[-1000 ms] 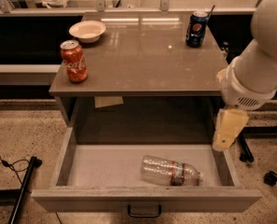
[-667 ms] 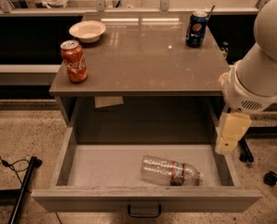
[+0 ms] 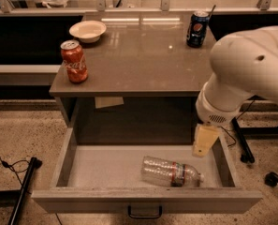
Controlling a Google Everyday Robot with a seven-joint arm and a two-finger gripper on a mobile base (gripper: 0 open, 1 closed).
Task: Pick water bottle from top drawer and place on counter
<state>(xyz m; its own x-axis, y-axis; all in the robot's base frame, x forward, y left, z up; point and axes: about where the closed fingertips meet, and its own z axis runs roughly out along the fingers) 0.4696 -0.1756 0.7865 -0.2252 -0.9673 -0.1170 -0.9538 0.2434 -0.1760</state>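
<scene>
Water bottle [image 3: 172, 172]: clear, ribbed, white cap, red-and-dark label band. Lies on its side, cap pointing right, on drawer floor right of centre, near front panel.

Top drawer [image 3: 106, 168]: grey, pulled open below counter's front edge; pale flat floor.

Counter [image 3: 143, 55]: glossy grey-brown slab, reflective.

Gripper [image 3: 205, 142]: pale, hangs below counter's front-right corner, over drawer's right side, above bottle's cap end.

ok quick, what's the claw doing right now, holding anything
Claw: open or closed cannot be told; it hangs over the right end of the top drawer, holding nothing; the water bottle lies on the drawer floor.
</scene>
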